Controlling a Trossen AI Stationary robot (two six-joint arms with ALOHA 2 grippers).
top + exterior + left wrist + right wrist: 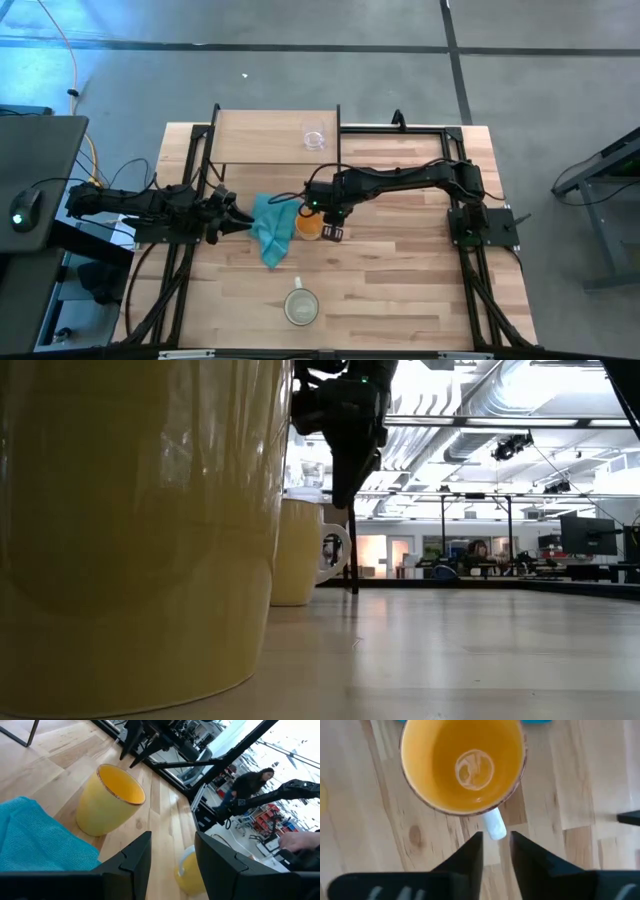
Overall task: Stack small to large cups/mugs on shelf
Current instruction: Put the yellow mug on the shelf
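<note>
The orange mug (308, 226) stands upright on the plank tabletop, its white handle (494, 825) turned toward my right gripper (496, 844). That gripper is open by a narrow gap and hangs above the handle, pointing down, touching nothing; the low view shows it (340, 485) above the mug (295, 550). The cream-white mug (301, 306) stands near the table's near edge and fills the low view's left (130, 530). On the shelf (250, 130) stands the clear glass cup (314, 137). My left gripper (172, 865) is open, level, at the teal cloth's left side (235, 222).
The teal cloth (270, 228) lies crumpled on the tabletop between my left gripper and the orange mug, touching or nearly touching the mug. A black frame (400, 128) runs along the table's far edge beside the shelf. Bare planks (420, 270) stretch to the right. A person (250, 782) sits in the room beyond.
</note>
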